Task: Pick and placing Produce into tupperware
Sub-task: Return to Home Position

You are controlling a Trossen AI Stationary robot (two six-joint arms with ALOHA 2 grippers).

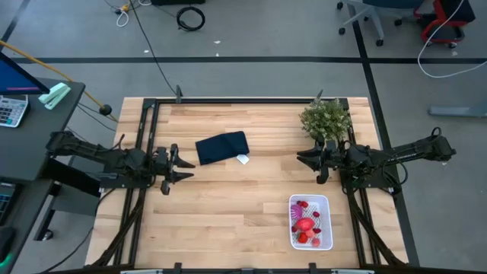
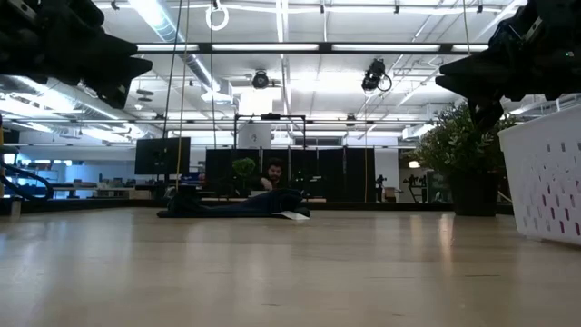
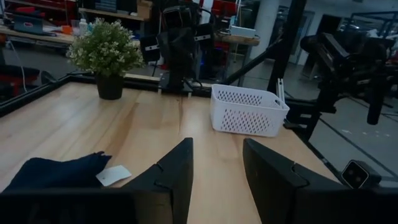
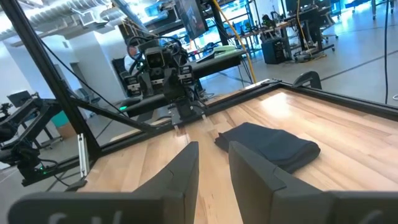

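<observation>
Produce (image 1: 304, 224) sits in tupperware (image 1: 329, 221). Left gripper (image 1: 183, 166) far from it, right gripper (image 1: 304, 161) near; both empty, fingers apart. Risk: its homing swing could brush plant (image 1: 326, 118) beyond tupperware.

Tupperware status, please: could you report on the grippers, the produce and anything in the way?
Left gripper open, empty, table's left side. Right gripper open, empty, by plant. Produce in tupperware. Cloth apart from both grippers.
</observation>
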